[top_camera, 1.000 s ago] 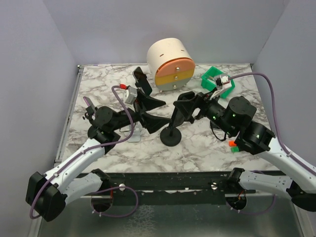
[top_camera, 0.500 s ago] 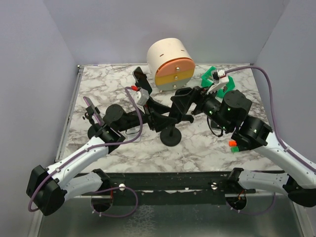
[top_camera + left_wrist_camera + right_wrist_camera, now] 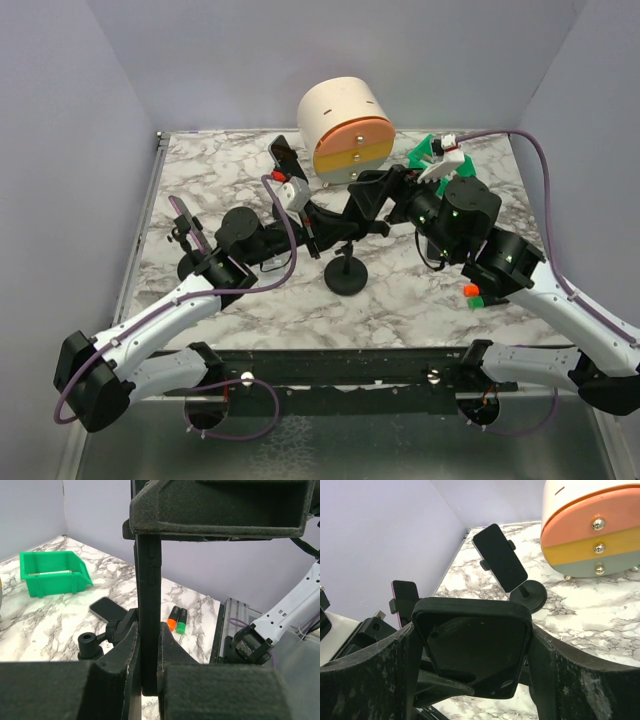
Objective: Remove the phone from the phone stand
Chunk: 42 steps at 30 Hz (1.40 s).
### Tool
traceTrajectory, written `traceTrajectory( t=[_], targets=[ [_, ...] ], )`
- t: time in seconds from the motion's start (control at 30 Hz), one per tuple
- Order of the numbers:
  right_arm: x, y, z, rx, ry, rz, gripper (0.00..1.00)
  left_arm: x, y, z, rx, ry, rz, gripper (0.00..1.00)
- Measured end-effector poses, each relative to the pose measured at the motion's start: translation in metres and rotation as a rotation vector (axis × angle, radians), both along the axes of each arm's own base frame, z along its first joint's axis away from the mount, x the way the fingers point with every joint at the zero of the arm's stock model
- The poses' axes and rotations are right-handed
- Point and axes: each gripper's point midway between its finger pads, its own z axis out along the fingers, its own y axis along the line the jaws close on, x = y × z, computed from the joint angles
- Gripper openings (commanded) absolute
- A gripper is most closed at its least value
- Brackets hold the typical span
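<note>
1. Clamps the phone (image 3: 472, 647) across its long edges with the right gripper (image 3: 375, 200), screen toward that wrist camera.
2. Pinches the same phone front and back with the left gripper (image 3: 148, 630); seen edge-on there, side buttons showing.
3. Holds it in the air just above the stand (image 3: 345, 276), mid-table; cannot tell whether free of the cradle.
4. Farther back: another phone (image 3: 499, 557) on a second stand (image 3: 529, 596), a round drawer box (image 3: 345, 125), a green bin (image 3: 52, 572).

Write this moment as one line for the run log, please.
left pincer: shut on phone | right pincer: shut on phone | stand: base on table | phone off stand: cannot tell
</note>
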Motion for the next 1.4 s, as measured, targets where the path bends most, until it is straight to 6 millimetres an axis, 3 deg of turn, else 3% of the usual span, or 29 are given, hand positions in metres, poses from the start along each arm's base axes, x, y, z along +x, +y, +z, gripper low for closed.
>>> traceTrajectory(
  t=[0.33, 0.4, 0.53, 0.73, 0.97, 1.07, 1.23, 1.4],
  targets=[
    [-0.008, 0.000, -0.002, 0.026, -0.009, 0.034, 0.69, -0.006, 0.004, 0.000, 0.014, -0.005, 0.012, 0.00],
    [-0.010, -0.001, -0.003, 0.030, -0.010, 0.041, 0.87, -0.008, 0.005, -0.001, 0.018, -0.002, 0.008, 0.00],
    [-0.018, -0.001, -0.002, 0.039, -0.020, 0.080, 0.99, -0.010, 0.007, 0.001, 0.007, 0.019, 0.013, 0.00],
    [-0.028, -0.003, 0.010, 0.064, -0.048, 0.119, 1.00, -0.007, 0.009, 0.004, -0.012, 0.044, 0.037, 0.00],
    [-0.032, 0.001, 0.003, 0.066, -0.051, 0.152, 1.00, -0.005, 0.011, 0.007, -0.030, 0.069, 0.054, 0.00],
    [-0.039, 0.001, 0.000, 0.067, -0.069, 0.184, 1.00, -0.008, 0.013, 0.016, -0.054, 0.072, 0.055, 0.00],
    [-0.050, -0.009, 0.014, 0.109, -0.125, 0.204, 1.00, -0.016, 0.021, 0.039, -0.106, 0.050, 0.053, 0.00],
    [-0.048, -0.001, 0.020, 0.120, -0.132, 0.221, 1.00, -0.015, 0.025, 0.048, -0.130, 0.037, 0.068, 0.00]
  ],
)
